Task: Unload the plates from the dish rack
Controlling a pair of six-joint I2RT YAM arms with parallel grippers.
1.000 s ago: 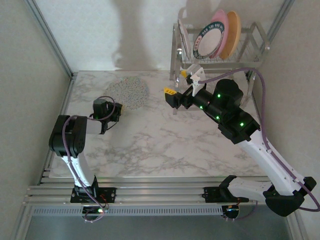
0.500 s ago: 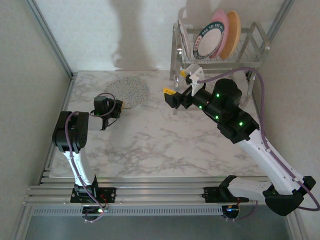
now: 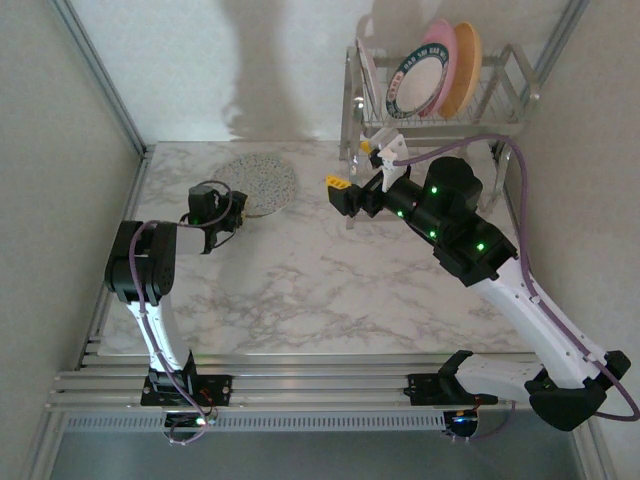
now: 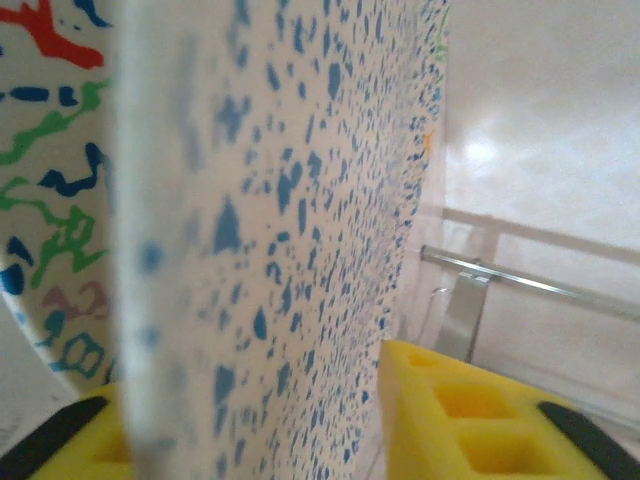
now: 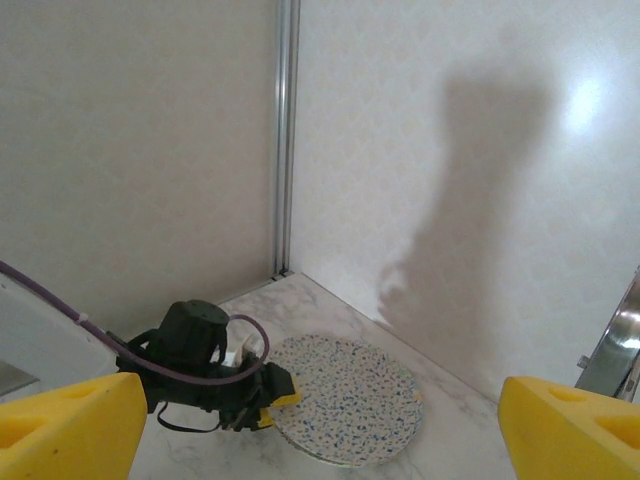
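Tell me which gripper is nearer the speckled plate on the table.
Left. The left gripper sits at the near-left edge of the speckled plate, fingers straddling its rim. The right gripper hangs open well to the plate's right, beside the dish rack.

Shiny chrome dish rack point(image 3: 503, 92), marble-look table point(image 3: 300, 290)

- No text can be read anywhere.
- Teal-rimmed plate point(image 3: 418, 85) in the rack point(image 3: 505, 97): pale marks along its rim, too small to make out.
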